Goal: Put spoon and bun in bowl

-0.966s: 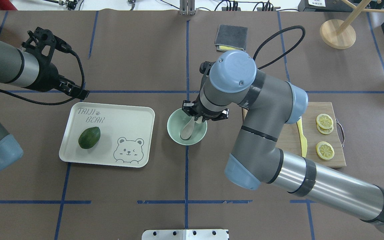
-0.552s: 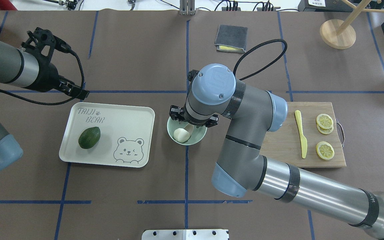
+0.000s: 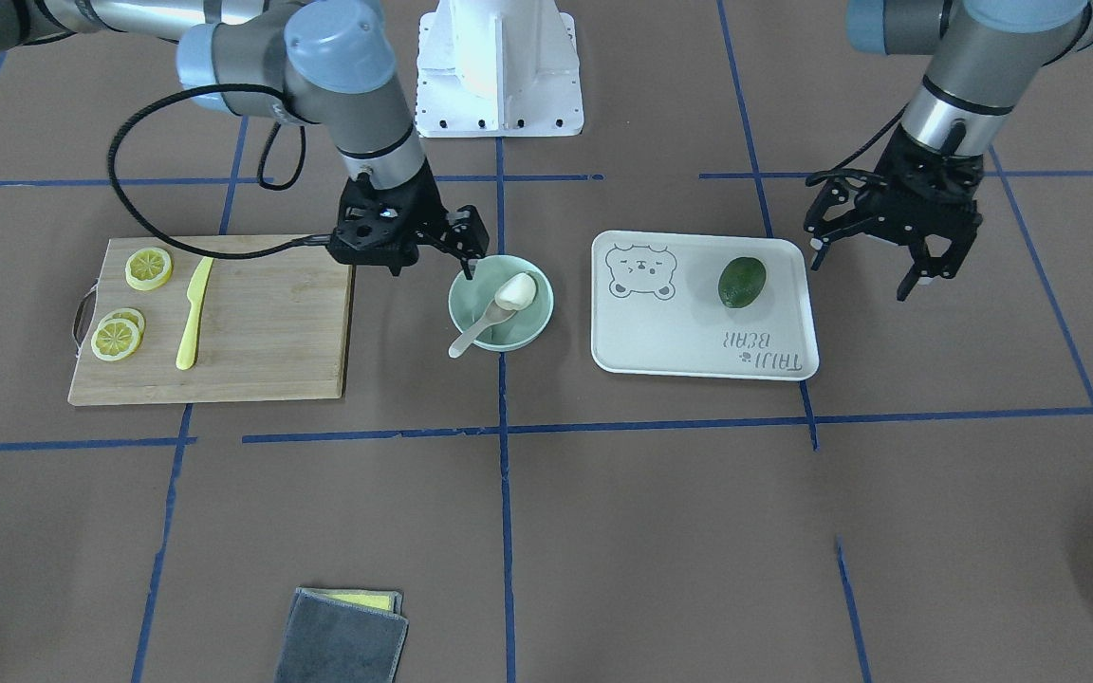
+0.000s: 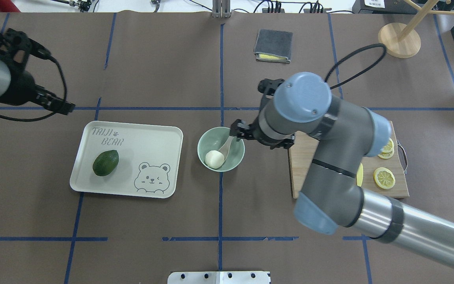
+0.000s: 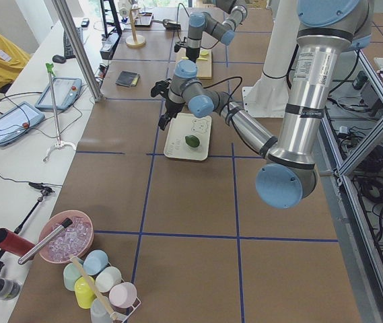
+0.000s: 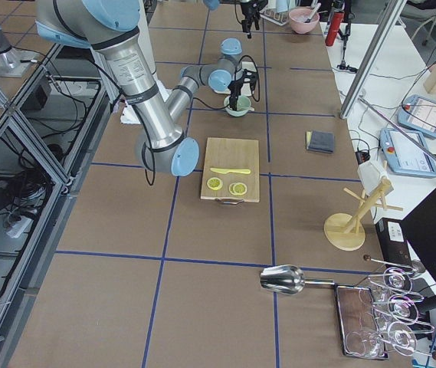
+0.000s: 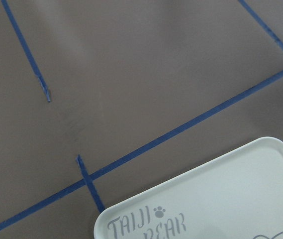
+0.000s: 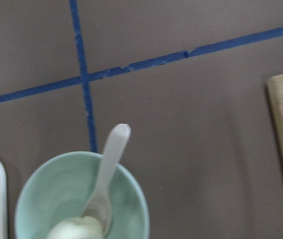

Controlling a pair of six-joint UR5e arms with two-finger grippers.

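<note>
The mint-green bowl [image 4: 206, 141] stands at the table's middle, right of the tray. The white bun [image 4: 214, 159] lies inside it, and the cream spoon [image 4: 227, 144] rests in it with its scoop beside the bun and its handle over the far rim. The front view shows bowl [image 3: 533, 323], bun [image 3: 515, 291] and spoon [image 3: 478, 328] too. The right wrist view looks down on the bowl [image 8: 131, 194], the spoon [image 8: 109, 164] and the bun [image 8: 74, 231]. My right gripper [image 3: 428, 261] is open and empty beside the bowl, towards the board. My left gripper [image 3: 864, 270] is open and empty, beyond the tray's outer end.
A cream bear tray [image 4: 152, 138] holds a dark green avocado [image 4: 105, 162]. A wooden board [image 3: 262, 323] carries lemon slices [image 3: 118, 337] and a yellow knife [image 3: 194, 313]. A grey cloth [image 4: 273, 45] and a wooden stand [image 4: 399, 39] sit at the far side.
The bun, unseen a second ago, now lies in the bowl beside the spoon. My right gripper has drawn away from over the bowl towards the board. My left arm has pulled back to the left.
</note>
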